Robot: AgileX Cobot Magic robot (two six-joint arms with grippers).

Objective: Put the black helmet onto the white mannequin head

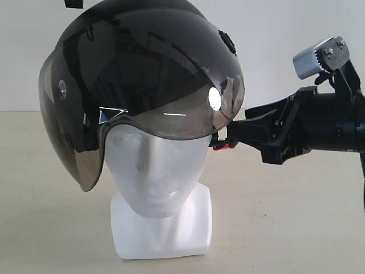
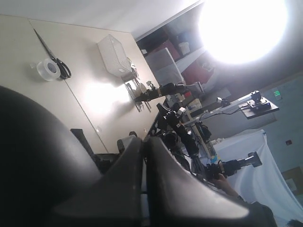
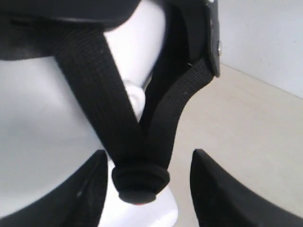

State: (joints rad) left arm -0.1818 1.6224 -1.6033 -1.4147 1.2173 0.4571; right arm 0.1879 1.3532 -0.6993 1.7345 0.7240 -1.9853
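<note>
The black helmet (image 1: pixel 142 63) sits on top of the white mannequin head (image 1: pixel 151 171), tilted, with its smoky visor (image 1: pixel 74 137) hanging down beside the face. My right gripper (image 1: pixel 221 138) reaches in from the right at the helmet's lower edge, by the red buckle (image 1: pixel 223 145). In the right wrist view the right gripper (image 3: pixel 149 153) is open, and the chin strap (image 3: pixel 94 94) and its black end piece (image 3: pixel 140 182) hang between the fingers without touching them. The left gripper (image 2: pixel 143 138) is shut beside a dark rounded shell (image 2: pixel 33 156). Only a black tip (image 1: pixel 73 3) of it shows above the helmet.
The mannequin's squarish base (image 1: pixel 162 228) stands on a beige table (image 1: pixel 285 217) in front of a white wall. The left wrist view looks out over another table with scissors (image 2: pixel 54 56), a tape roll (image 2: pixel 49 69) and a clear basket (image 2: pixel 113 54), and other robot arms (image 2: pixel 175 123) beyond.
</note>
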